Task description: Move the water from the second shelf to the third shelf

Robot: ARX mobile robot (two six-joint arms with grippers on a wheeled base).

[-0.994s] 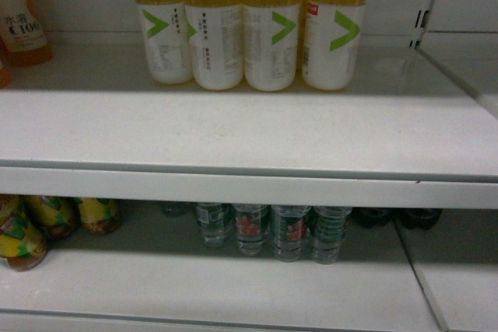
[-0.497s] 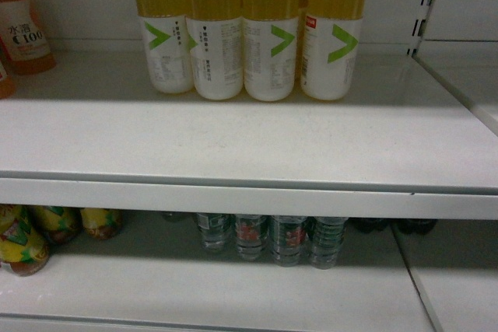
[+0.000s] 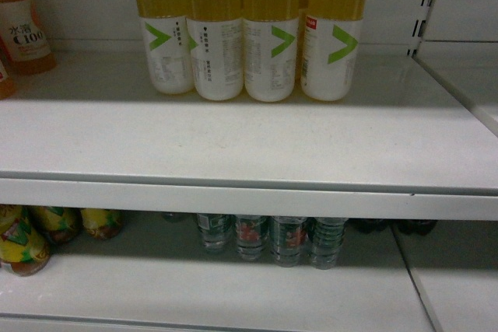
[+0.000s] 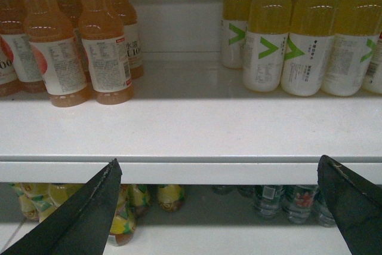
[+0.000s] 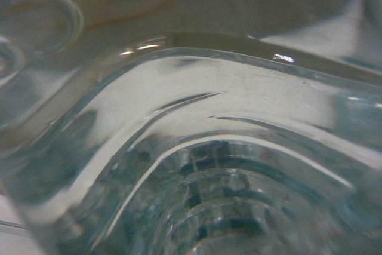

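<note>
Left claw (image 4: pixel 221 207) spread before shelf edge (image 4: pixel 191 171); water (image 3: pixel 289 240) beneath.

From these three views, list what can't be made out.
- Head view: the water bottles lose their tops behind the upper shelf's front edge; neither arm shows.
- Left wrist view: only the left gripper fingers' dark tips show, spread apart; the picture's bottom edge cuts them off.
- Right wrist view: clear ribbed plastic fills the blurred picture, so the right gripper's state and what the plastic belongs to are unreadable.
</note>
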